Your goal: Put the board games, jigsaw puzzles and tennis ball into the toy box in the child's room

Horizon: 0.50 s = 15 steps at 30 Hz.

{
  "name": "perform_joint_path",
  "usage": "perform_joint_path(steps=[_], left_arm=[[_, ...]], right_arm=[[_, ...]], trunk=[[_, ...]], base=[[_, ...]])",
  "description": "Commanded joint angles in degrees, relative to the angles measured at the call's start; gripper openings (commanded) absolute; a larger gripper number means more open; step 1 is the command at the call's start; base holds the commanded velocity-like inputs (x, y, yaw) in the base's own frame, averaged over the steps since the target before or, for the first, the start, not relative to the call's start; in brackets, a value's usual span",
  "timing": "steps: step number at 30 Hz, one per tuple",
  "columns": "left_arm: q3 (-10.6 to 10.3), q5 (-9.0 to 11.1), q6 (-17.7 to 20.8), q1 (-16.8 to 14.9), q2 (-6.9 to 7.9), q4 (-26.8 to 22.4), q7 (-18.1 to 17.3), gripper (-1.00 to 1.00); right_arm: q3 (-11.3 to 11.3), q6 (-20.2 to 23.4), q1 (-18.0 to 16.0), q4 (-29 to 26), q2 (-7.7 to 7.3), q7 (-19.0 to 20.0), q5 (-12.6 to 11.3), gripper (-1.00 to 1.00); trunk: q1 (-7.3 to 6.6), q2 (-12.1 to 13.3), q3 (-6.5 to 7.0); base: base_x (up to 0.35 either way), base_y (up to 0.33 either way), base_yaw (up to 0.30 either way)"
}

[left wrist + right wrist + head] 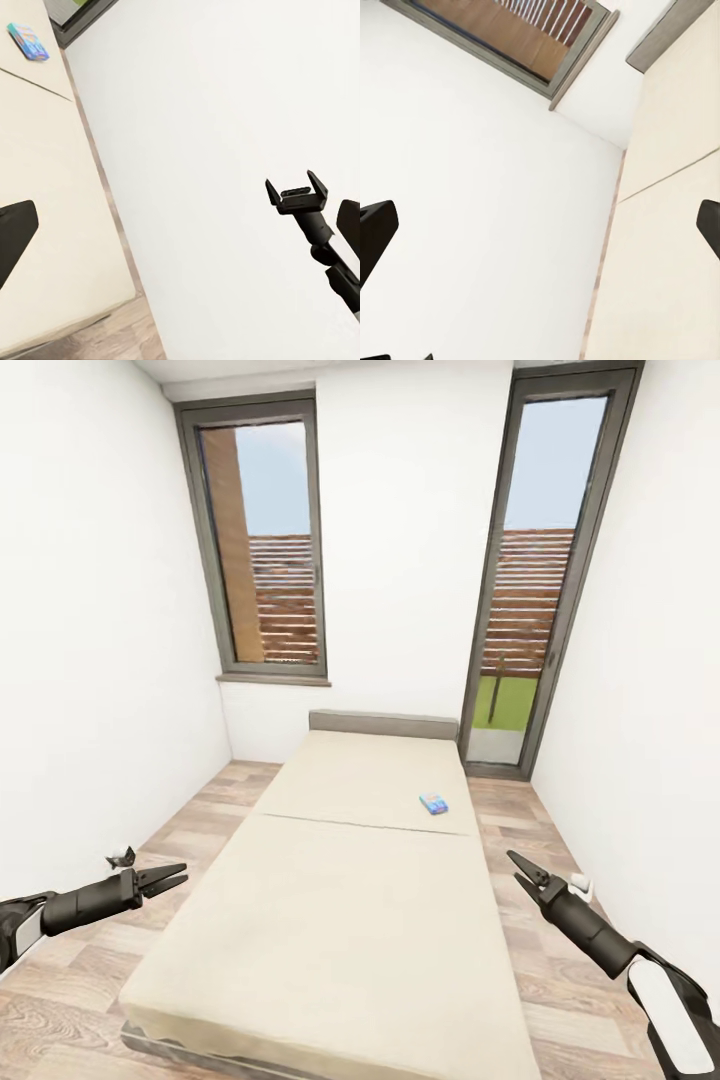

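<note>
A small blue board game (433,803) lies flat on the far half of the bed (330,930), near its right edge; the left wrist view shows this board game (28,40) too. My left gripper (178,876) hovers open and empty beside the bed's left side, above the floor. My right gripper (520,863) hangs open and empty off the bed's right side, a short way in front of the blue box. The left wrist view catches that right gripper (297,192) against the white wall, jaws apart.
The beige two-part mattress has a low grey headboard (383,724) at the far end. Two tall grey-framed windows (262,540) stand behind it. Narrow strips of wood floor (200,815) run along both sides, between white walls. A small part of my left arm's wrist shows against the left wall.
</note>
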Motion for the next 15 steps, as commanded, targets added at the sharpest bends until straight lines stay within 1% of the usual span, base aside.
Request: perform_joint_path(steps=[1, 8, 10, 12, 15], left_arm=[[0.39, -0.43, 0.61, -0.04, 0.01, 0.0, -0.23, 1.0], [0.39, -0.45, 0.61, -0.04, 0.02, 0.0, -0.23, 1.0], [0.35, -0.44, 0.61, -0.04, 0.02, 0.0, -0.23, 1.0], [0.34, -0.43, 0.61, -0.04, 0.02, 0.0, -0.23, 1.0], [0.32, -0.44, 0.61, -0.04, 0.0, 0.0, -0.23, 1.0]], right_arm=[[-0.06, 0.43, -0.05, 0.01, 0.0, 0.0, -0.32, 1.0], [0.28, 0.37, -0.06, 0.01, -0.01, -0.27, -0.11, 1.0], [0.31, 0.64, -0.07, 0.01, -0.08, -0.63, 0.33, 1.0], [0.35, 0.79, -0.06, 0.01, -0.15, -1.27, 0.95, 1.0], [0.35, 1.08, -0.05, 0.01, -0.21, -3.64, 3.09, 1.0]], trunk=[[0.03, -0.11, -0.1], [0.03, -0.11, -0.08], [0.03, -0.11, -0.07], [0.03, -0.11, -0.07], [0.03, -0.11, -0.07]], base=[[0.0, -0.001, -0.03], [0.0, -0.003, -0.009], [0.0, -0.058, -0.002], [0.0, -0.107, -0.001], [0.0, -0.202, -0.001]])
